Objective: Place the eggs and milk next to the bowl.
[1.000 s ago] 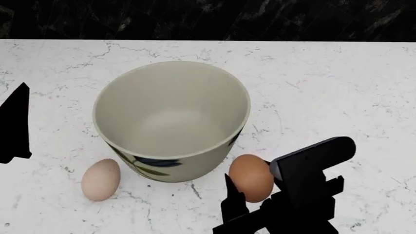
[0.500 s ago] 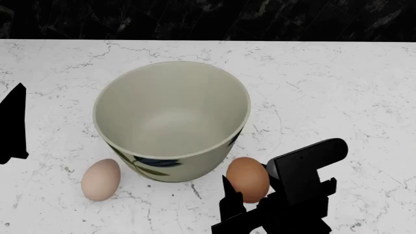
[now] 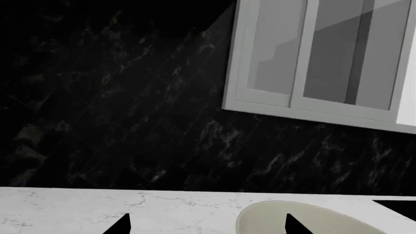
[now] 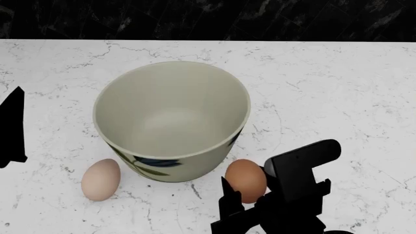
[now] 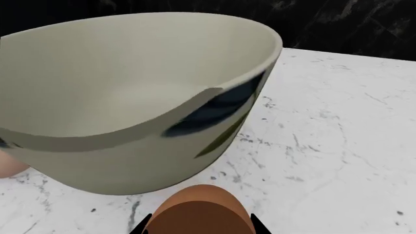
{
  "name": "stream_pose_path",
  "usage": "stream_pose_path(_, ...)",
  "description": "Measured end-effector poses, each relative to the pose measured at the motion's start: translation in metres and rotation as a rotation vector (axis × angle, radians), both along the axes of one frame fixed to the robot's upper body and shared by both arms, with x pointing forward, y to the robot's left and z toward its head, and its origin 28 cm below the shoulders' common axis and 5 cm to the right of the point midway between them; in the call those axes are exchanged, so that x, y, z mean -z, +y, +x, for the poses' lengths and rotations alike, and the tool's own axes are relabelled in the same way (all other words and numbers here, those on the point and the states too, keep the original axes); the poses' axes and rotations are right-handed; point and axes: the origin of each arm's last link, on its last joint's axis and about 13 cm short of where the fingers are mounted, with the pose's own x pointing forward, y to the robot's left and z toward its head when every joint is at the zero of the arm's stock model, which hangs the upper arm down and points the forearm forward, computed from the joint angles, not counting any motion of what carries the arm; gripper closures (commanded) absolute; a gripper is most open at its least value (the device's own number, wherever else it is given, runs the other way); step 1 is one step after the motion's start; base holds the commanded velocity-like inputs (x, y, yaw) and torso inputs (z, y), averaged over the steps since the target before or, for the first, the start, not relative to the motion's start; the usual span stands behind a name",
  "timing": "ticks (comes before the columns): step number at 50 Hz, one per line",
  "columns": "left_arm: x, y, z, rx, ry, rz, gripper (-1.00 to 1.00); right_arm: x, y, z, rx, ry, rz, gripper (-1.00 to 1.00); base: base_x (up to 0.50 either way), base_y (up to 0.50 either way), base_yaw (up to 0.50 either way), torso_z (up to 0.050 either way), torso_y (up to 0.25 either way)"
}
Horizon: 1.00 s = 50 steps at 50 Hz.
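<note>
So the darker orange-brown egg (image 4: pixel 246 180) is held above the white marble counter (image 4: pixel 325 92), just off the lower right side of the big cream ceramic bowl with blue and olive leaf marks (image 4: pixel 171 119), between the black fingers of the right gripper (image 4: pixel 244 195). The right wrist view makes that clearer: the egg (image 5: pixel 198 212) fills the space between the two fingertips, with the bowl's painted wall (image 5: pixel 215 109) right behind it. From the head camera you also get the pale pinkish-beige egg (image 4: pixel 101 179) lying on the counter at the bowl's lower left, near it but not touching; in the wrist shot only a sliver of it peeks out at the edge (image 5: pixel 9 165). The bowl is upright and plain inside. The left gripper (image 3: pixel 204 225) only shows two fingertip points set wide apart in its own view, aimed at the bowl's rim (image 3: pixel 305 219), a dark marble wall (image 3: pixel 117 107) and a white-framed window (image 3: pixel 318 58). The milk carton isn't visible in any view.
</note>
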Motion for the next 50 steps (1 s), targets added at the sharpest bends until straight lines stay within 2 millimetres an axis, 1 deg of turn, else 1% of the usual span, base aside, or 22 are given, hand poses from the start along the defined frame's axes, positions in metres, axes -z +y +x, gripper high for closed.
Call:
stream_pose_path(37, -0.001, 0.002, -0.002, -0.012, 0.001, 0.006, -1.00, 0.016, 0.002, 0.018, -0.005, 0.050, 0.013, 1.00, 0.00, 0.00, 0.00, 0.000, 0.000)
stream_pose_path(50, 0.001, 0.004, -0.002, -0.019, 0.004, 0.007, -1.00, 0.018, 0.003, 0.025, -0.011, 0.050, 0.030, 1.00, 0.00, 0.00, 0.00, 0.000, 0.000)
